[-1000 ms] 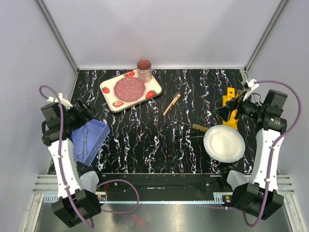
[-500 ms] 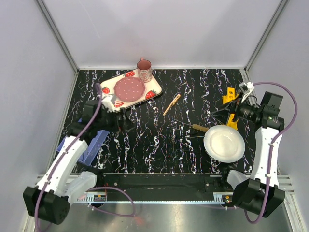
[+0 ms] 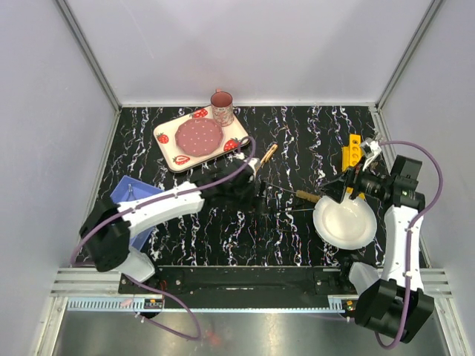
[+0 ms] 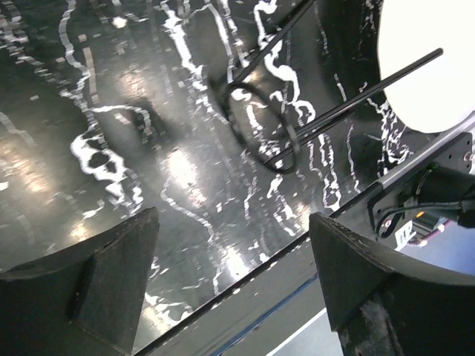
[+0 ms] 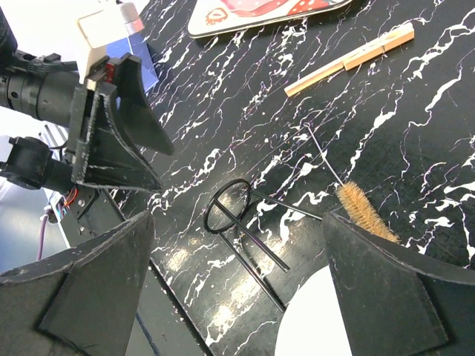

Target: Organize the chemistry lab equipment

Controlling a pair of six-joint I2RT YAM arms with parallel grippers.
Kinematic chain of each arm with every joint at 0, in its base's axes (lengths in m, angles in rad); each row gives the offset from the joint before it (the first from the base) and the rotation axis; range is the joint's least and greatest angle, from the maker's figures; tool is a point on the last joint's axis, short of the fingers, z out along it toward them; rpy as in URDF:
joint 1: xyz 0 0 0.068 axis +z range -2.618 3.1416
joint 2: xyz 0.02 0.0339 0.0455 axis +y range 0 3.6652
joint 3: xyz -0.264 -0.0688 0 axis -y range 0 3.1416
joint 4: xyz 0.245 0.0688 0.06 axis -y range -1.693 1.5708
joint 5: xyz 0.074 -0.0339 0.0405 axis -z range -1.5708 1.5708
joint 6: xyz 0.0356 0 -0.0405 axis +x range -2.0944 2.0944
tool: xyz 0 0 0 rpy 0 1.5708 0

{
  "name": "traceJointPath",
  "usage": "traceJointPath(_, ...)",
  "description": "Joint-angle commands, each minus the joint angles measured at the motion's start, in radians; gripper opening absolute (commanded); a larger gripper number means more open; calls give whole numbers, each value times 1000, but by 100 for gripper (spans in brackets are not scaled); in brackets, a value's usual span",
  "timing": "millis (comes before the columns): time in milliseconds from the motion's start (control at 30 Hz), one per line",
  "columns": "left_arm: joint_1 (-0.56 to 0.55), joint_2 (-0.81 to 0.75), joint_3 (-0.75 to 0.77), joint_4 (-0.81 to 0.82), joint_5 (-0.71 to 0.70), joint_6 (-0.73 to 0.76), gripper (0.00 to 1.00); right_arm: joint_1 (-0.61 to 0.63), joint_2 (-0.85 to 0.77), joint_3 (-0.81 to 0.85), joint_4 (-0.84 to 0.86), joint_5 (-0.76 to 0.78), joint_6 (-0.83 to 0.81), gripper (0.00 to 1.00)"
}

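Observation:
A black wire tripod stand lies on the black marbled table, its loop toward the table's middle and its legs reaching the white plate (image 4: pixel 434 67). It also shows in the right wrist view (image 5: pixel 228 206). My left gripper (image 3: pixel 258 190) hovers open and empty just left of the tripod stand; its fingers (image 4: pixel 111 274) frame the table's front edge. My right gripper (image 3: pixel 335 190) is open and empty above the plate's far-left rim. A brush with tan bristles (image 5: pixel 364 211) lies beside the tripod stand. A wooden clamp (image 3: pixel 264 160) lies further back. No glass tubes can be made out.
A blue tray (image 3: pixel 128 199) sits at the left, partly under the left arm. The strawberry tray (image 3: pixel 200 139) and pink mug (image 3: pixel 222 107) stand at the back. A yellow rack (image 3: pixel 352 152) stands at the right. The white plate (image 3: pixel 344 221) lies front right.
My left arm has swung from the blue tray at the left across to the table's middle, beside the wire tripod stand. My right gripper has moved a little forward and left.

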Motion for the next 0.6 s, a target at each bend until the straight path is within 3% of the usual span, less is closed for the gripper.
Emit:
traceJointPath(0,-63,106,110,38,-112,-108,81,5,-45,-35,71,1,4,100)
traceJointPath(400,-184,279,207,39,-145,-157,63,3,-73,-97,105,-10,-16,100)
traceJointPath(567,-209,328,236,41,-188,-172,48,5,-76,-94,103,-6,-19,100)
